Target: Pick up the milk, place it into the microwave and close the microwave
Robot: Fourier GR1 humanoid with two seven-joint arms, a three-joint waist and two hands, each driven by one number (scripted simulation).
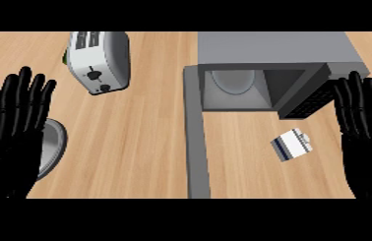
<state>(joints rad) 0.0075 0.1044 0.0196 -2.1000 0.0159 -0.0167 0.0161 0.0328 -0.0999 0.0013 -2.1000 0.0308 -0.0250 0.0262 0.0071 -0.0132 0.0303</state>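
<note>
While flat — both robot hands [22,132] [356,122] upright

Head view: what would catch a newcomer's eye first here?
The grey microwave at upper right stands open, its door swung out toward the viewer across the wooden counter. The small milk carton lies on the counter just in front of it, untouched. Both black hands are open at the edges: left hand, right hand.
</note>
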